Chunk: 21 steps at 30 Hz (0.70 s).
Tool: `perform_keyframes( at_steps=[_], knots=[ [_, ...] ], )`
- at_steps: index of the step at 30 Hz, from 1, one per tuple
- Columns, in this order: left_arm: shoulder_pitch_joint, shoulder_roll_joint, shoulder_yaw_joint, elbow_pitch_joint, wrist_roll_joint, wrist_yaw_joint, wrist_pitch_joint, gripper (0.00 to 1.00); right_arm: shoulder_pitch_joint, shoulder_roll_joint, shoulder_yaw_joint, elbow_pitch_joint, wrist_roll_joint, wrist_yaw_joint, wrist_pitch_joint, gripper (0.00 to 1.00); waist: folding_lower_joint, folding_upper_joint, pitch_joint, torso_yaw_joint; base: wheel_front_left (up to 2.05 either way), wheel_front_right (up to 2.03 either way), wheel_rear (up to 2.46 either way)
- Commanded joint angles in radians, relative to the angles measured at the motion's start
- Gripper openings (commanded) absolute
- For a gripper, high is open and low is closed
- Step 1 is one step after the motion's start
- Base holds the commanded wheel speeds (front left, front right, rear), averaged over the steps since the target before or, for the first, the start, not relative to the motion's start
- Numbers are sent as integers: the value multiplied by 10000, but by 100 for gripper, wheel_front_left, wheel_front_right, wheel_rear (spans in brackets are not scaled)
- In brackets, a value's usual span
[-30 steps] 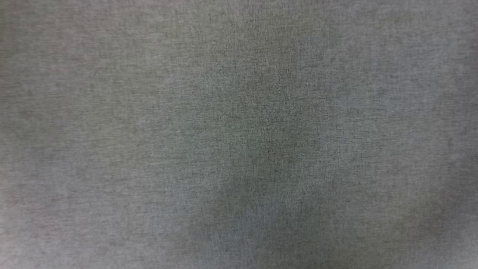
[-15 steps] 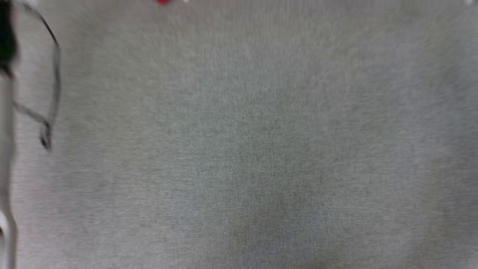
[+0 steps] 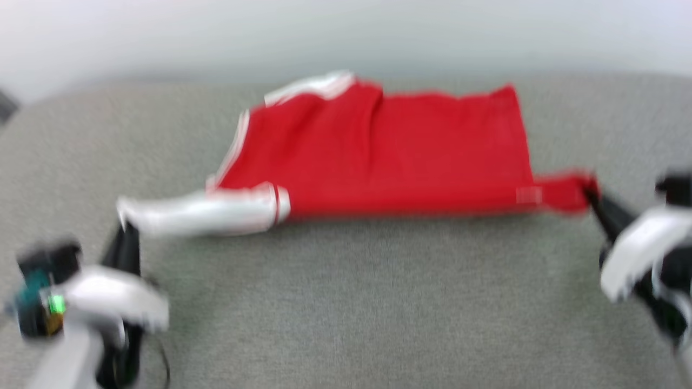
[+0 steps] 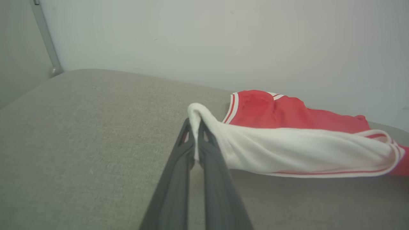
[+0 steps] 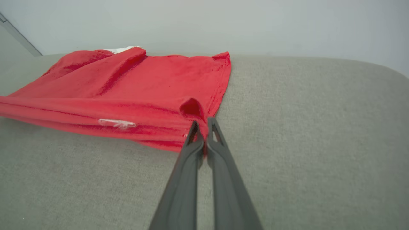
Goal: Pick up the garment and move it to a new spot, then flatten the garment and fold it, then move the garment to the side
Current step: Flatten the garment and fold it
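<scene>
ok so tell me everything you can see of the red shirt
The garment is a red T-shirt of soft knit cloth with white, red-striped trim. It lies spread out and a little rumpled, plain red side up, on the grey fabric surface. The left gripper is shut on the tip of its white sleeve. The right gripper is shut on a red hem corner. The near edge looks pulled taut between them.

Matt cloth garment (image 3: 389,156), coarse woven upholstery (image 3: 351,302)
</scene>
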Motion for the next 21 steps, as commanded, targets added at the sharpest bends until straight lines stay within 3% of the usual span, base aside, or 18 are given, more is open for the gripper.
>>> perform_keyframes(
  at_steps=[1,12,17,21],
  knots=[
    [1163,115,131,-517,-120,449,75,0,1102,15,-472,-245,-20,-30,193,0,4,0,-1027,80,0,0,0],
    [5786,282,267,-3703,-672,2217,1085,0,5932,1217,-2569,-2553,-646,-28,1637,0,4,0,-2154,193,0,0,0],
    [6517,291,249,-4576,-840,2572,1413,0,7052,2044,-3357,-3656,-1069,-27,2423,0,4,0,-2211,182,0,0,0],
    [6289,327,138,-4827,-812,2525,1542,0,7130,2350,-3544,-4045,-1283,-25,2809,0,4,0,-2174,137,0,0,0]
  ],
)
